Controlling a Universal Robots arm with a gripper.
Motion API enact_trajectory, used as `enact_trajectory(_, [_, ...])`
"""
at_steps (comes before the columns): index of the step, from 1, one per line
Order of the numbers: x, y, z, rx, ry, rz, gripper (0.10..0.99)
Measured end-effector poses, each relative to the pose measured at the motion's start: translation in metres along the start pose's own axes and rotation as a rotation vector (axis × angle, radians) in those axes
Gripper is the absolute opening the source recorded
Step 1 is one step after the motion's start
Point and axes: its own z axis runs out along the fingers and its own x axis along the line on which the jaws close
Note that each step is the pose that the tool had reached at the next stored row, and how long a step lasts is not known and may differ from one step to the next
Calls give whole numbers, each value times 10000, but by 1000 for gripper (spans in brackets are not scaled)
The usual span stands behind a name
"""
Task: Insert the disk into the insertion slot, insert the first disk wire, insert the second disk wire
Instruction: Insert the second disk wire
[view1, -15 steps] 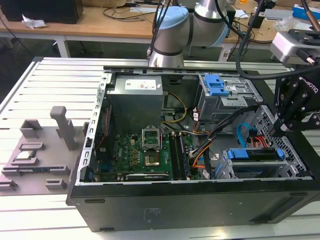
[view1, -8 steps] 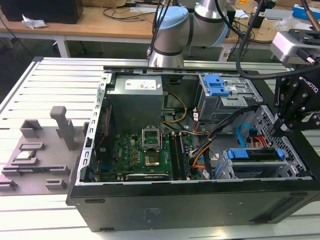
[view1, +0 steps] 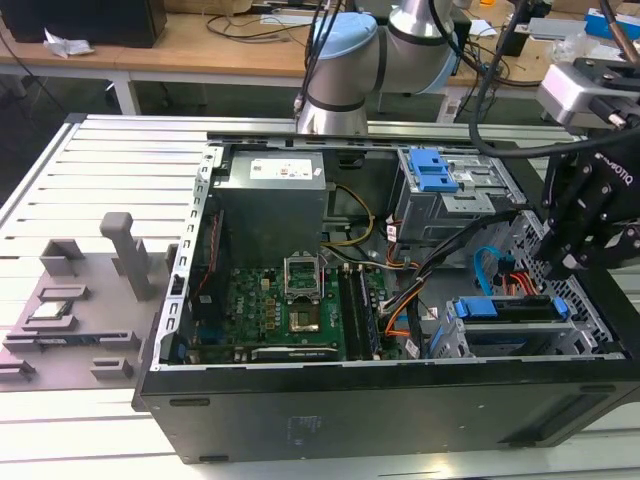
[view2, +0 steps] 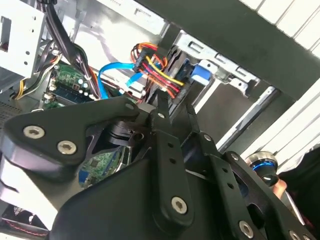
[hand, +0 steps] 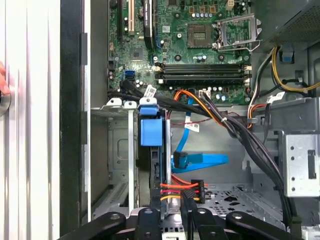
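Hovering by the power connector (hand: 196, 190), the gripper (hand: 169, 206) had jaws whose state I could not tell; the disk (view1: 505, 308) looked seated in the insertion slot (view1: 452, 345), the blue cable (hand: 200, 160) loose.

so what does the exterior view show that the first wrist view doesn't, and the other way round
The exterior view adds the arm's base, the grey fixtures beside the case and the benches behind. The first wrist view adds the black connector on orange, red and yellow wires, right at the tool. Both share the motherboard, the blue cable and the blue-framed disk.
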Motion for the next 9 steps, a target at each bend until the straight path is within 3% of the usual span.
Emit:
enact_trajectory(3, [-54,147,12,0,-1,1,302])
enact_trajectory(9, [-53,316,40,5,50,4,302])
